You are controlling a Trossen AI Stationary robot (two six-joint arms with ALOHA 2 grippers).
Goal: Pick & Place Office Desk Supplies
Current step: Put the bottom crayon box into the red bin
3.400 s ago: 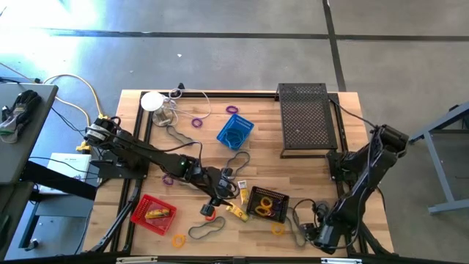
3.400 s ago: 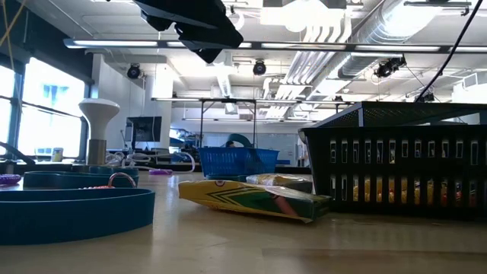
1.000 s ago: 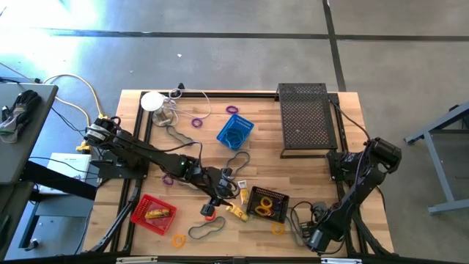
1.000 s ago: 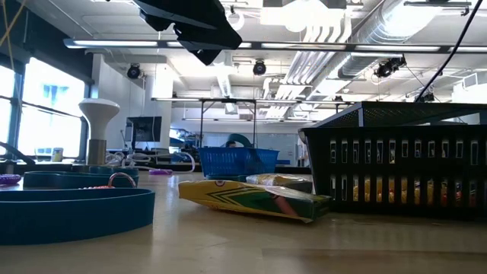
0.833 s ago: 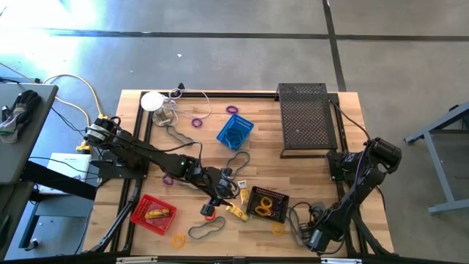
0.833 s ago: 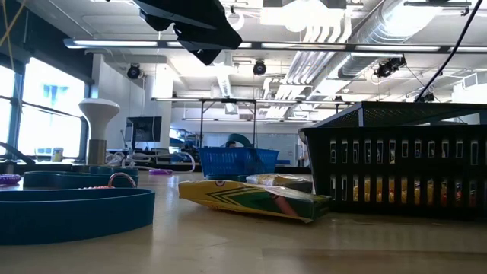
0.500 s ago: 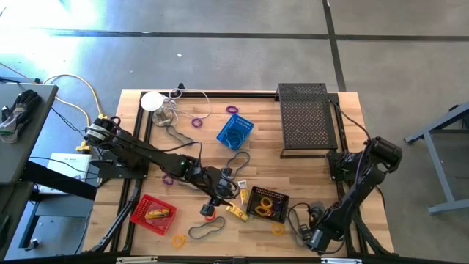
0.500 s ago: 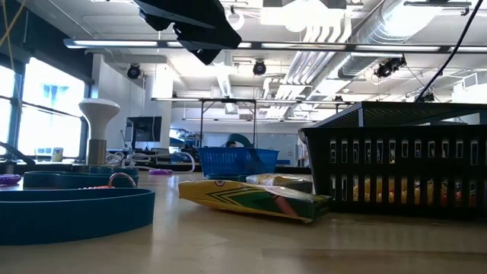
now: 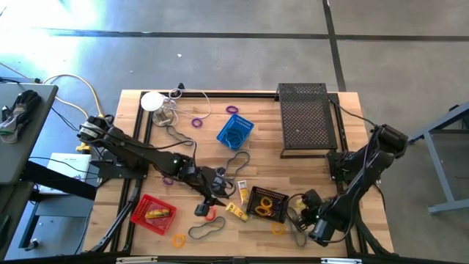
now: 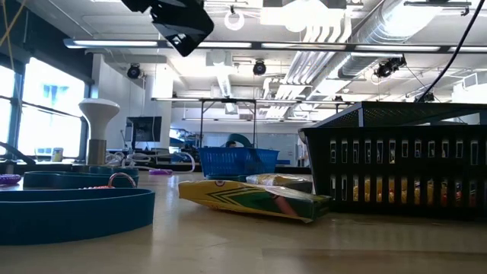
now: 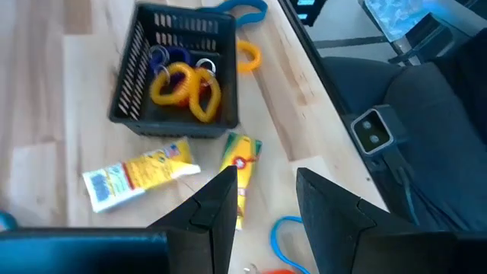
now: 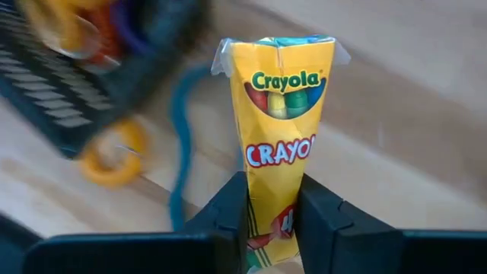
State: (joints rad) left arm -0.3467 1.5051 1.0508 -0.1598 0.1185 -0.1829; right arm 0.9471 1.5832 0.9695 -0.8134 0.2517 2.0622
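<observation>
The right claw (image 12: 268, 209) is pinched tight on a yellow crayon pack (image 12: 278, 122), the pack standing up out of the fingers with its printed face to the wrist camera, and from above that claw (image 9: 314, 220) sits at the lower right of the frame, just right of the black basket (image 9: 267, 203). The step in hand looks like carrying that pack to a basket, and doing it well means keeping the pinch firm low on the pack, lifting clear of the grey band loop (image 9: 297, 224) lying under the claw, and releasing only once the pack hangs squarely over a basket mouth, because a tall thin pack held by its end can swing or tip out over a rim. Moving up the frame, the left claw (image 9: 207, 202) hovers at lower centre with its fingers apart and nothing between them; its wrist view looks down on another crayon pack (image 11: 240, 171) and a yellow tube (image 11: 138, 175) lying on the surface just short of the black basket (image 11: 175, 72), which holds yellow coils. Left of that, the red basket (image 9: 153, 214) sits near the lower edge. Farther up, the blue basket (image 9: 235, 132) stands at upper centre, well apart from both claws.
</observation>
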